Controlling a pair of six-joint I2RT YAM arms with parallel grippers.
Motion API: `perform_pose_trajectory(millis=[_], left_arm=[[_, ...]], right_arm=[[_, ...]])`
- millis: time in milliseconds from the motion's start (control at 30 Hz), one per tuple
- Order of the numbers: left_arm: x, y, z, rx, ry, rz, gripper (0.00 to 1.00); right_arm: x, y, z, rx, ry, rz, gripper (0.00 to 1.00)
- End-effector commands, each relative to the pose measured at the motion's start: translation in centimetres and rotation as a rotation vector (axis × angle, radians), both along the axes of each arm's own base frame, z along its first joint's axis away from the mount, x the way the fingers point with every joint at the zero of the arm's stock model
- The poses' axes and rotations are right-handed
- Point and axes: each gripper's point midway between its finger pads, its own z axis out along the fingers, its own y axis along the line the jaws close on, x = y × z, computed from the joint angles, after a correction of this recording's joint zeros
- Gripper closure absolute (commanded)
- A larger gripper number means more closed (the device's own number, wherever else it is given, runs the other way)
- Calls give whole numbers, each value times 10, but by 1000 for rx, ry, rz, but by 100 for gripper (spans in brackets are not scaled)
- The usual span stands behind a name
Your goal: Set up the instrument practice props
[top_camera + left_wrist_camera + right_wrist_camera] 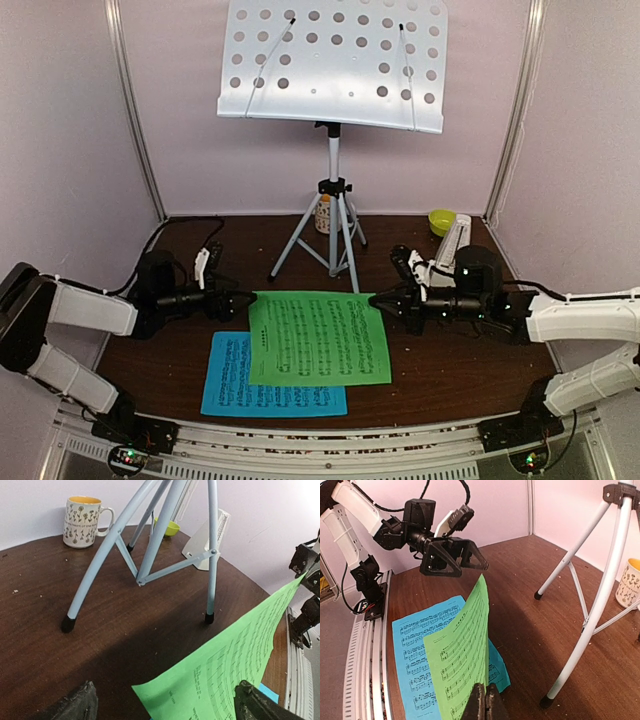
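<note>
Patterned mug [82, 522] behind tripod legs [212, 580], lime bowl [170, 528] beside metronome [205, 550]

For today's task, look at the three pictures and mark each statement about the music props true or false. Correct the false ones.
1. The right gripper is pinching the green sheet. True.
2. The left gripper is clamped shut on the green sheet. False: its jaws stand open, with the sheet's edge between its fingers.
3. The blue sheet rests on the music stand. False: it lies flat on the table.
4. The mug stands at the back of the table, beyond the tripod legs. True.
5. The music stand holds no sheet. True.
</note>
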Motion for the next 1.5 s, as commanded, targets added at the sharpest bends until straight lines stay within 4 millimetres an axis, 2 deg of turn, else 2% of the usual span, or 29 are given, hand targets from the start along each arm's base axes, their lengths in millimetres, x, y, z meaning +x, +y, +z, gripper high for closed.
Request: perform_pose_trajectory(millis=[0, 300, 400, 500, 633, 700, 733, 867, 900, 967, 1000, 1067, 1133, 1167, 1233, 1267, 1300, 1367, 1400, 1467], left_arm=[[1, -3, 6, -45, -72, -19, 2], [-2, -10, -16, -170, -41, -54, 2], [-3, -14, -6, -262, -72, -82, 3], [-2, -23, -1, -278, -89, -130, 15], [-5, -30, 6, -285, -111, -173, 21], [-8, -31, 9, -286, -125, -195, 32], [-11, -33, 12, -288, -132, -213, 42], [-23, -40, 33, -311, -176, -278, 91], [-24, -40, 39, -319, -185, -280, 98], [-24, -40, 50, -336, -203, -278, 100], [-24, -41, 56, -343, -209, -279, 100], [-22, -42, 64, -334, -212, -270, 100], [-18, -45, 67, -283, -209, -264, 100], [-17, -49, 67, -230, -211, -266, 100], [-18, -61, 59, -71, -201, -282, 100], [-17, -67, 67, 10, -232, -294, 100], [-19, -69, 66, 74, -230, -305, 100], [-21, -71, 73, 139, -230, -321, 100], [-22, -72, 80, 150, -236, -323, 100], [-28, -75, 89, 224, -254, -331, 100]], right_arm=[[-3, -7, 16, 25, -85, -15, 100], [-7, -14, 22, 42, -116, -31, 100], [-7, -15, 24, 43, -120, -34, 100], [-7, -16, 25, 47, -124, -39, 100], [-6, -16, 25, 47, -122, -42, 100], [-5, -16, 25, 47, -123, -44, 100], [-5, -15, 25, 46, -124, -44, 100], [-4, -17, 24, 51, -122, -57, 100], [-3, -17, 25, 59, -121, -63, 100], [-2, -19, 27, 72, -118, -78, 100], [-1, -20, 27, 70, -114, -85, 96], [4, -23, 24, 42, -94, -118, 74], [11, -29, 25, 15, -78, -173, 48], [14, -33, 29, 8, -72, -200, 39], [18, -39, 43, 4, -75, -244, 28], [20, -42, 50, -2, -83, -261, 24], [22, -46, 55, -15, -89, -281, 21], [26, -51, 65, -45, -107, -314, 16], [29, -53, 71, -59, -116, -331, 9], [31, -55, 78, -103, -122, -339, 3]])
